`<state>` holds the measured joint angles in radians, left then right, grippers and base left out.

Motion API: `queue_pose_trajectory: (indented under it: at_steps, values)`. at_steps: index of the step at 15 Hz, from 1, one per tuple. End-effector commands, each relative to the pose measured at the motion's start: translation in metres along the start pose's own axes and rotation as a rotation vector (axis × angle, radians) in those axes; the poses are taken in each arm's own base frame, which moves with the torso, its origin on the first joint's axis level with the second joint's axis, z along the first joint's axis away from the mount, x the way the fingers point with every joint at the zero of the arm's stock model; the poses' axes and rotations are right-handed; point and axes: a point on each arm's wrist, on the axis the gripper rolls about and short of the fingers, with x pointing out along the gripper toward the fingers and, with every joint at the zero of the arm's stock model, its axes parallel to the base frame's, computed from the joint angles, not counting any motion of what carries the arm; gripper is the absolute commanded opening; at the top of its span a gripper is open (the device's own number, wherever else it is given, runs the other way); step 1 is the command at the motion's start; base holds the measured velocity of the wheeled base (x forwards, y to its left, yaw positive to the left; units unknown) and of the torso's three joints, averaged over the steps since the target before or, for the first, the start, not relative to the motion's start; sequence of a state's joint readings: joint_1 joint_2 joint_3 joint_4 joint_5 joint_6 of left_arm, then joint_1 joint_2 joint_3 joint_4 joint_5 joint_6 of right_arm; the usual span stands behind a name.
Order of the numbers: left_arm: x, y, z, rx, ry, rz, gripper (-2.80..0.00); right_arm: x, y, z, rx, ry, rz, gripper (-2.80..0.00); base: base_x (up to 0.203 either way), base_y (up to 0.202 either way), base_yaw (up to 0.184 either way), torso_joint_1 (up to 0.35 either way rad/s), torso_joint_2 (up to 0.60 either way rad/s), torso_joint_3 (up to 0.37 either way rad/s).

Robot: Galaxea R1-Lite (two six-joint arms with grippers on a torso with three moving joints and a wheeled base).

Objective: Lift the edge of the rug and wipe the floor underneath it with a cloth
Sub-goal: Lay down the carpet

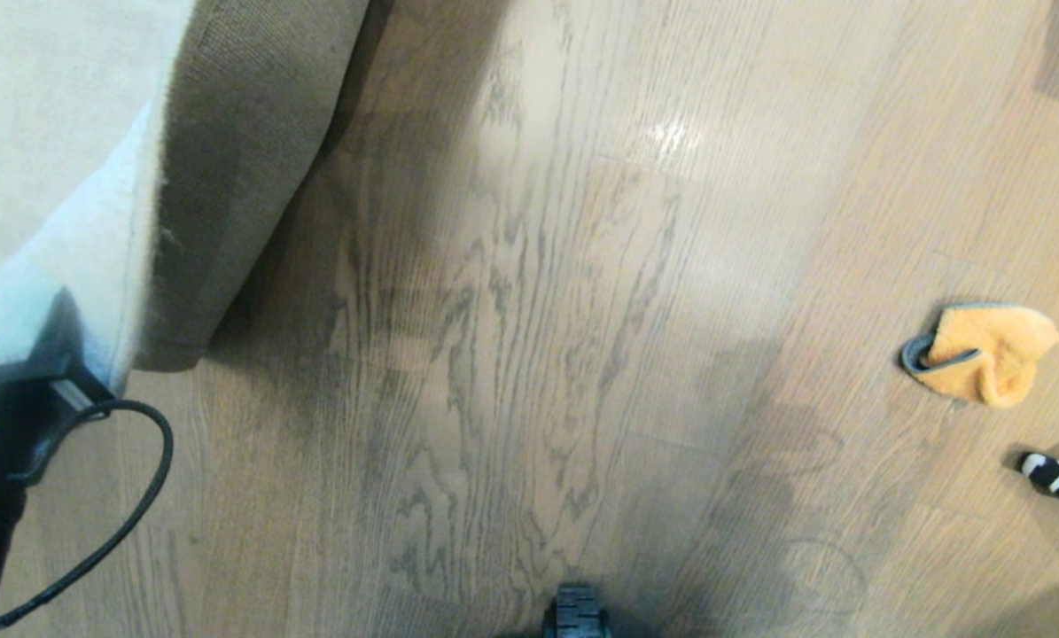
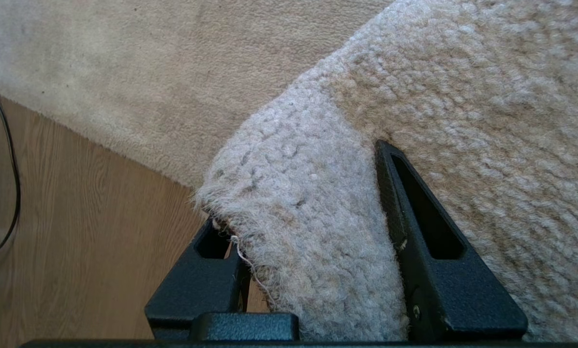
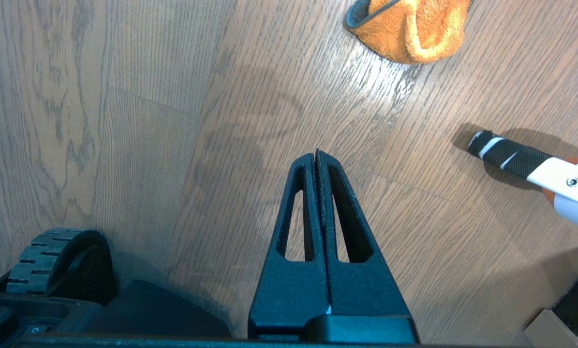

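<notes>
The left gripper (image 2: 313,232) is clamping the corner of the rug (image 1: 59,151) between its jaws and holding it lifted, so the tan backing is turning outward and the floor (image 1: 511,354) beneath is showing. The lifting step is in hand; wiping is not yet begun. The cloth (image 1: 983,351) is lying crumpled on the floor, well apart from the rug, on the robot's right. The right gripper (image 3: 317,157) is hanging near it, jaws pressed together on nothing. Next, I judge, it is needing to open, reach the cloth and pinch it. Count: one rug, one cloth, two grippers
</notes>
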<state>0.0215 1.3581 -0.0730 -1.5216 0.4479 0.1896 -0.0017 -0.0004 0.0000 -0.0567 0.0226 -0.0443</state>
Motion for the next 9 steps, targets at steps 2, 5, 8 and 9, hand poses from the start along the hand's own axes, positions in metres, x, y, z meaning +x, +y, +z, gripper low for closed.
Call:
queue_pose_trajectory:
  at_steps: [2,5,8,9]
  values:
    - [-0.0022,0.0014,0.0013,-0.029,-0.026,0.009,0.00,0.0002,0.0000,0.0000,-0.002,0.002,0.001,-2.80,0.000,0.000,0.000,0.000,0.00,0.000]
    - [-0.0081,0.0040,-0.0009,-0.054,-0.018,0.007,0.00,0.0002,0.0000,0.0000,0.000,0.002,0.001,-2.80,0.000,0.000,0.000,0.000,0.00,0.000]
    - [-0.0109,0.0050,0.0003,-0.078,-0.025,0.004,0.00,0.0002,0.0000,0.0000,0.000,0.002,0.001,-2.80,0.000,0.000,0.000,0.000,0.00,0.000]
    - [-0.0103,0.0048,0.0010,-0.091,-0.028,0.004,0.00,0.0002,0.0000,0.0000,-0.001,0.002,0.001,-2.80,0.000,0.000,0.000,0.000,0.00,0.000]
